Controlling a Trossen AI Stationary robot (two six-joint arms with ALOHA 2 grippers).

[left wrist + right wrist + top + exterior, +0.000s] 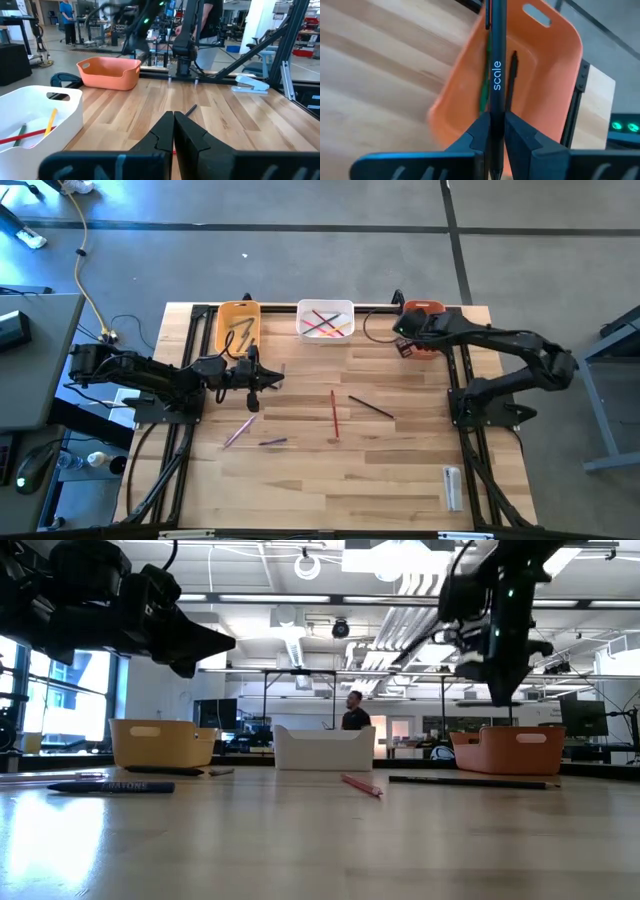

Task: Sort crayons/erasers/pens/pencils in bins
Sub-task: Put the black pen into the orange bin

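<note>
Right tool (495,131) clamps a slim black pen printed "scale" (496,75) over the red-orange plastic bin (424,310); left tool (173,131) is pressed closed on nothing.
The red-orange bin sits at the back right of the light wooden surface (400,470); a dark pen (512,75) and a green stick (484,90) lie inside it; beside it stands the white plastic bin (325,320) with red and yellow pencils (322,323); past that, the yellow-orange plastic bin (238,326); in front of the bins a thin red pencil (334,412), another black pen (371,407), a pink pencil (238,432) and a dark purple stick (272,442) lie loose; the left tool hovers in front of the yellow-orange bin.
</note>
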